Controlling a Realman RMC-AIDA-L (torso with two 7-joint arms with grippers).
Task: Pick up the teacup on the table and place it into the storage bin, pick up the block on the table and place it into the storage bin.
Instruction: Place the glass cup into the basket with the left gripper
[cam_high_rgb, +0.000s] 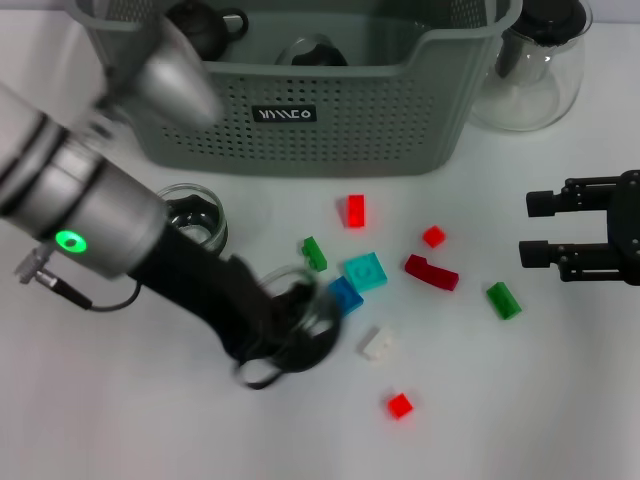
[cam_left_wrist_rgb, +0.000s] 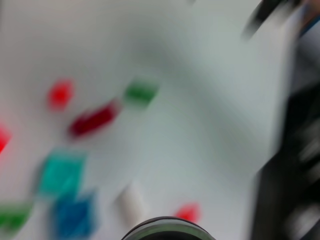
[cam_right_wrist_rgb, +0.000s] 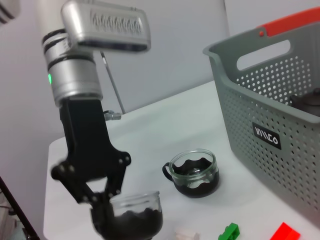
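Lettering "IIIICO" marks storage bin (cam_high_rgb: 300, 100); left gripper (cam_right_wrist_rgb: 107, 197) grips teacup (cam_right_wrist_rgb: 135, 215).

White tabletop (cam_high_rgb: 560, 400) all over. The storage bin (cam_high_rgb: 330, 130) is grey-green, dotted with rows of small holes, and wears a black label (cam_high_rgb: 283, 113) with white lettering. Scattered blocks: a bright red block (cam_high_rgb: 355, 211), a green block (cam_high_rgb: 314, 253), a teal block (cam_high_rgb: 365, 271), a blue block (cam_high_rgb: 345, 295), a dark red block (cam_high_rgb: 431, 272), a white block (cam_high_rgb: 378, 343). Clear glass teacup (cam_right_wrist_rgb: 136, 214), dark inside. Left claw (cam_right_wrist_rgb: 100, 197) black, its arm silver with a green light. Right claw (cam_high_rgb: 545, 228) black.
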